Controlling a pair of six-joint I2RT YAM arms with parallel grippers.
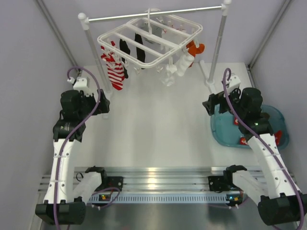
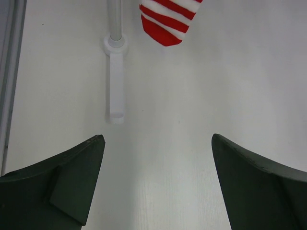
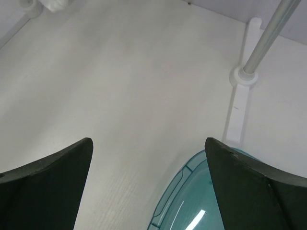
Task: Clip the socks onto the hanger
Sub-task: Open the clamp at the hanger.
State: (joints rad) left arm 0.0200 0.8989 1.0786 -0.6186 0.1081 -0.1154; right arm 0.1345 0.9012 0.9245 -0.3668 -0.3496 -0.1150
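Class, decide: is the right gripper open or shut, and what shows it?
Open. In the right wrist view the right gripper shows its fingers far apart, only table and teal basin between them.

The table (image 2: 192,96) is matt white with a faint wood-like grain. At twelve o'clock, the hanger (image 1: 128,52) is smooth white plastic, under a grey metal rail (image 1: 192,10). The striped sock (image 2: 168,21) is cloth. At four o'clock, the basin (image 3: 187,191) is glossy, translucent teal plastic. At six o'clock, a beam (image 1: 158,173) is shiny brushed metal.
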